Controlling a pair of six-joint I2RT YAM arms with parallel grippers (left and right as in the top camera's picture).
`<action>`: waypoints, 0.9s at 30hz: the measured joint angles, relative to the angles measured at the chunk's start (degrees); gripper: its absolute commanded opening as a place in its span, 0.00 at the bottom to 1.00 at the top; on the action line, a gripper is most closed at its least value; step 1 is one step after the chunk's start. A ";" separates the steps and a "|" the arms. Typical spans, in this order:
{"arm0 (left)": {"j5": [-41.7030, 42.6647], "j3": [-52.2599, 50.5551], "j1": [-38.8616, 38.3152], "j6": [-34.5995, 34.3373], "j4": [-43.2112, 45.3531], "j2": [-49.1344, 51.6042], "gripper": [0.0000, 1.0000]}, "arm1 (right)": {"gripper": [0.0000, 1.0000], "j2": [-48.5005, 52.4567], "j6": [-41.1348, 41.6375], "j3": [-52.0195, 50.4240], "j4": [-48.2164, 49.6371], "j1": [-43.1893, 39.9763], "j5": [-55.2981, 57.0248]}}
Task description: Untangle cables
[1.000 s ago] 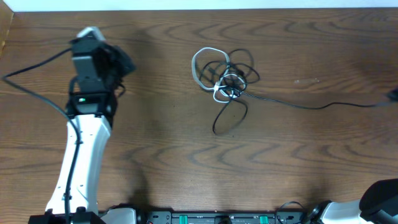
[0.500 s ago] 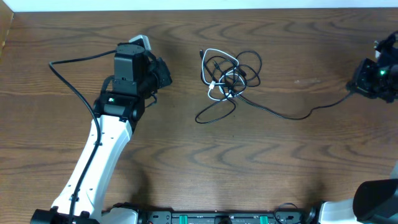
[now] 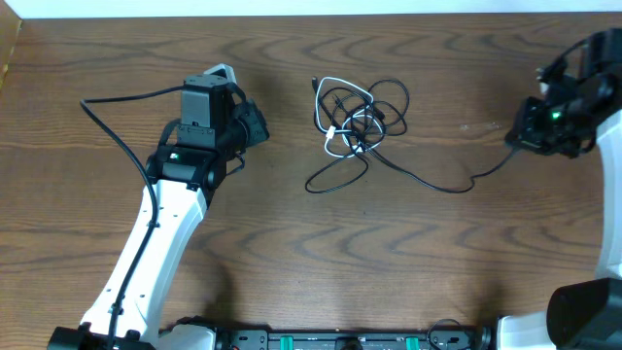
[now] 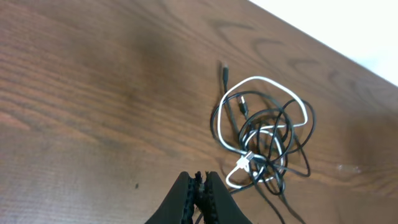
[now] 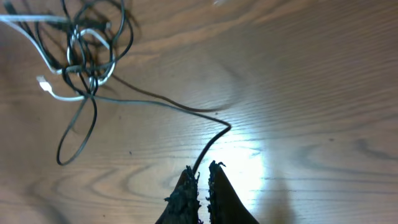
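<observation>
Wrist view alone shows right tool (image 5: 203,167) pinching black cable (image 5: 214,139).

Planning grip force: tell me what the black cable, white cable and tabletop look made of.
Black cable: matte, probably rubber or plastic jacket; it lies in limp loops. White cable: smooth plastic-looking jacket. Tabletop: wood or wood-look laminate, semi-gloss; grain and glare show.

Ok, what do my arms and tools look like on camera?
The left arm is a white link topped by a black wrist block with a green light; a black cable loops off it. The right arm shows the same white link and black, green-lit head. The left tool and right tool each have two slim black fingers with toothed edges.
</observation>
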 measured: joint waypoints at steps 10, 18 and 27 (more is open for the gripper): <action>-0.02 0.00 0.00 6.32 -2.32 2.12 0.22 | 0.99 0.00 0.11 -1.03 1.38 5.97 -1.66; 2.64 0.00 -0.04 7.74 1.62 9.18 0.22 | 0.99 0.00 2.80 -1.07 1.22 7.48 1.42; 6.40 0.00 -4.50 7.98 9.25 13.18 0.32 | 0.99 0.00 12.00 -1.11 1.73 6.12 19.41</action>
